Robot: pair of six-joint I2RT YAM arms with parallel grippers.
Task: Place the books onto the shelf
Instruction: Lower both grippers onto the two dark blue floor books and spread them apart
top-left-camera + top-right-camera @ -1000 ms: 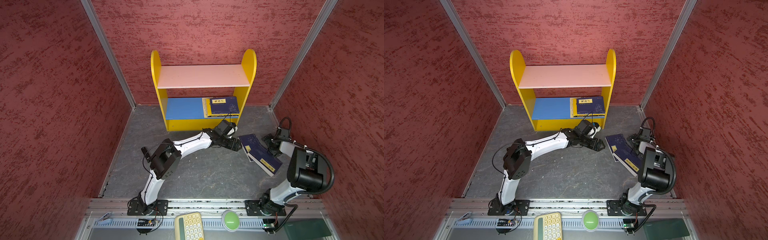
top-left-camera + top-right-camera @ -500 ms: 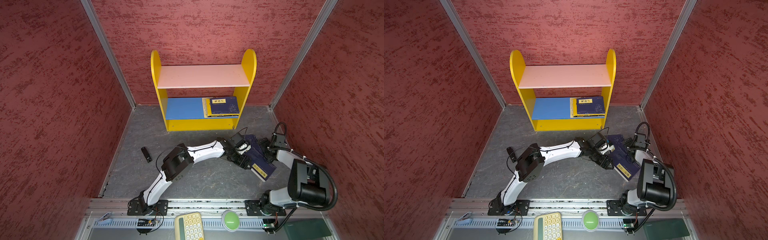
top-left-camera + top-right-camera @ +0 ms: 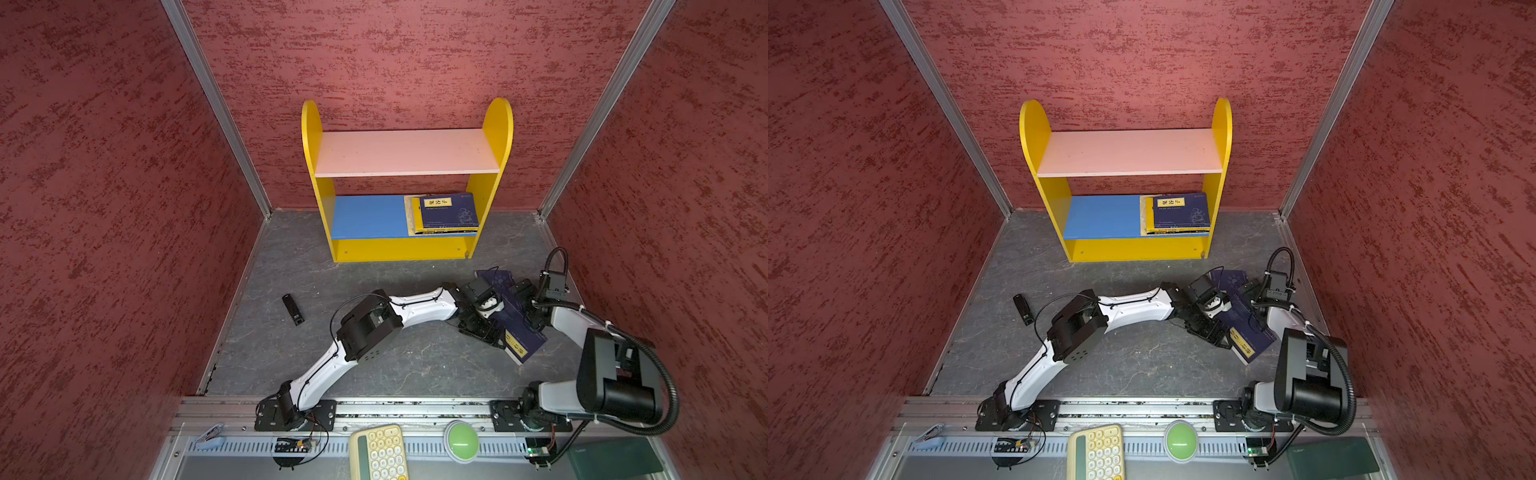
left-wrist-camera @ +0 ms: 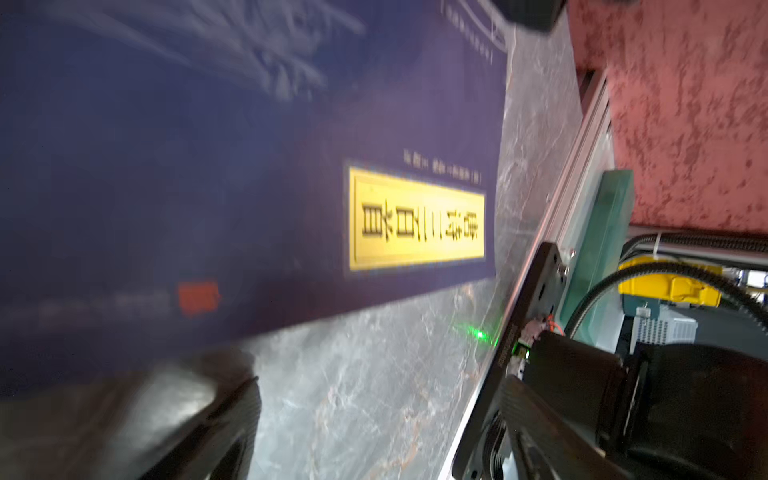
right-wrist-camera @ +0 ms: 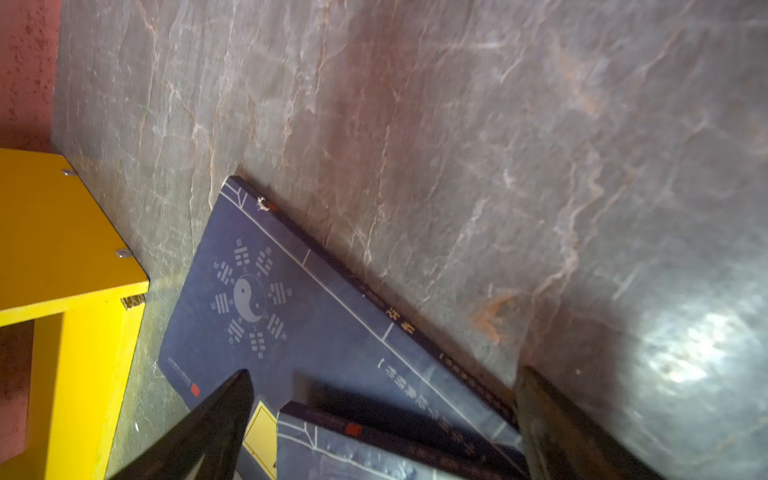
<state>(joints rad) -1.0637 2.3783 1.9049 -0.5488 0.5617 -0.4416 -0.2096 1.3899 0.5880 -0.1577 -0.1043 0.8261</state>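
- Where the upper navy book [image 3: 521, 328] lay partly over the lower navy book [image 3: 494, 277] on the gray floor [image 3: 374, 365], you had both grippers at the pair. The pair sat in front of the right end of the shelf [image 3: 399, 251] and apart from it.
- You had the left gripper [image 3: 486, 329] at the upper book's left long edge, with its jaws spread wide and gripping nothing.
- Its wrist view showed you one finger [image 4: 166, 415] low beside the navy cover and its yellow label. You could not tell whether that finger touched the cover.
- You had the right gripper [image 3: 527, 303] on the opposite side of the pair, with its jaws at full spread and empty.
- Its wrist view showed you both books between the fingers [image 5: 199, 432]. The lower book bore a trigram emblem.
- You could see a stack of books [image 3: 446, 214] lying flat on the shelf's blue lower board, against the right side panel, with a navy volume on top.
- You could see a small black oblong part [image 3: 293, 309] on the floor, well left of both grippers.
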